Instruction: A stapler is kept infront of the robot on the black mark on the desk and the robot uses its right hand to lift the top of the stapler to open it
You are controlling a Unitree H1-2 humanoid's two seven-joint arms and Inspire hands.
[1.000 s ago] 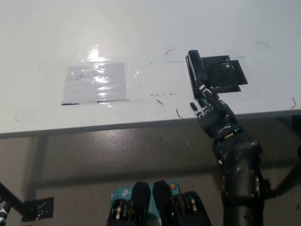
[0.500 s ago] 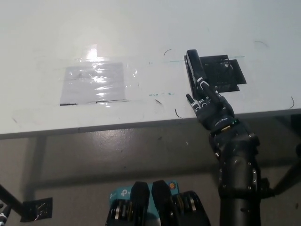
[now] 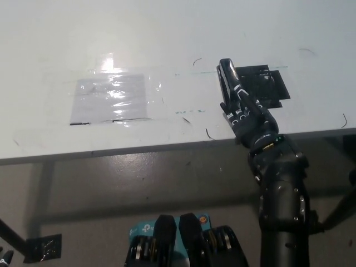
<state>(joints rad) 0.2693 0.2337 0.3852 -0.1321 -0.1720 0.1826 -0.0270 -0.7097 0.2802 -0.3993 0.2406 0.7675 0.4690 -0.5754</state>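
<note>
A black stapler (image 3: 228,78) lies on the white desk, along the left edge of a black mark (image 3: 266,87), pointing away from me. My black right hand (image 3: 247,119) reaches over the desk's front edge, its fingers apart and laid over the stapler's near end. The near part of the stapler is hidden under the hand, and I cannot tell whether the fingers grip it. The stapler's top looks down and flat. Only a tip of my black left hand (image 3: 4,257) shows at the bottom left corner.
A patch of shiny clear tape (image 3: 110,99) is stuck on the white desk (image 3: 167,33) to the left. The desk's front edge (image 3: 139,149) runs across the picture, with grey floor below. A black tape square (image 3: 41,245) lies on the floor at the lower left.
My right hand has moved forward along the stapler, and its fingers now cover more of the near end. The stapler has stayed put.
</note>
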